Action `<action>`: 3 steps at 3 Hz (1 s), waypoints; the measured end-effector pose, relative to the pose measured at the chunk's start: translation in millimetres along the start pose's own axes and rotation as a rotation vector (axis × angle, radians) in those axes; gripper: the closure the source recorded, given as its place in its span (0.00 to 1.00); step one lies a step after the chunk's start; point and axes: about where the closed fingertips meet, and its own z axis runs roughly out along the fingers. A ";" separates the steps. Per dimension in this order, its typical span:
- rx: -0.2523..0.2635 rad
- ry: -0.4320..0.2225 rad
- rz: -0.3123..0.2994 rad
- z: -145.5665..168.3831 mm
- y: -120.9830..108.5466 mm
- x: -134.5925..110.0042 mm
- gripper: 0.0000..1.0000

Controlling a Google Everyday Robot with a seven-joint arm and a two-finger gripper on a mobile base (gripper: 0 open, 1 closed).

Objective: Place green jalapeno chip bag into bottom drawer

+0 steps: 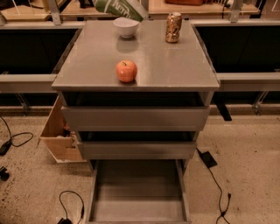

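The green jalapeno chip bag (120, 8) hangs in the air at the top edge of the camera view, just above a white bowl (126, 27) at the back of the cabinet top. Its upper part is cut off by the frame. The gripper is out of view, above the top edge where the bag is cut off. The bottom drawer (138, 205) is pulled out at the foot of the cabinet, a shallow grey tray with nothing in it.
A red apple (126, 71) sits on the grey cabinet top (175, 65) and a brown can (173, 27) stands at the back right. Two higher drawers (135, 118) stand slightly open. A cardboard box (57, 140) and cables (216, 179) lie on the floor.
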 end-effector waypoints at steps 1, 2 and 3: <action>-0.073 -0.040 0.076 5.7 52.2 35.8 1.00; -0.143 -0.033 0.253 7.4 85.1 115.9 1.00; -0.102 0.027 0.471 -19.9 83.8 240.7 1.00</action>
